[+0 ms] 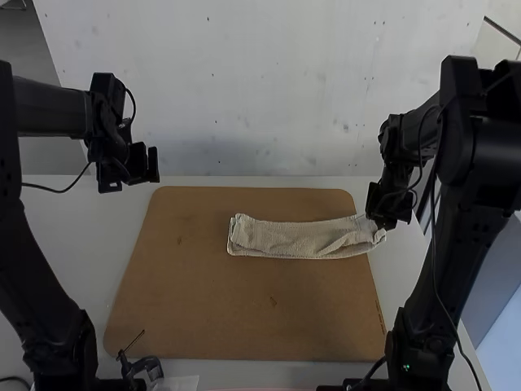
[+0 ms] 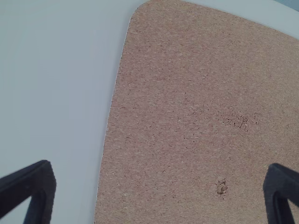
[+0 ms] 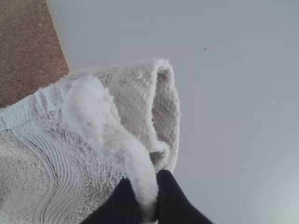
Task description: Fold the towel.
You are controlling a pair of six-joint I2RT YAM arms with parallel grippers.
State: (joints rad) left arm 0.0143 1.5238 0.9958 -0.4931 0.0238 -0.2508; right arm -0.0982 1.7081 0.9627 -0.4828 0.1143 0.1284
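Towel (image 1: 297,239) in a long folded strip across a brown board (image 1: 236,314), with one end pinched in the right gripper (image 1: 381,221), well apart from the wide-open left gripper (image 1: 152,164).

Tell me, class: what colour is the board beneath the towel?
The board is plain brown, seen best in the high view.

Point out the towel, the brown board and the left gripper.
Towel (image 1: 297,238): high view, middle of the folded strip.
Brown board (image 1: 220,305): high view, bare surface nearer the arms' bases than the towel.
Left gripper (image 2: 159,172): left wrist view, midway between its open fingertips.
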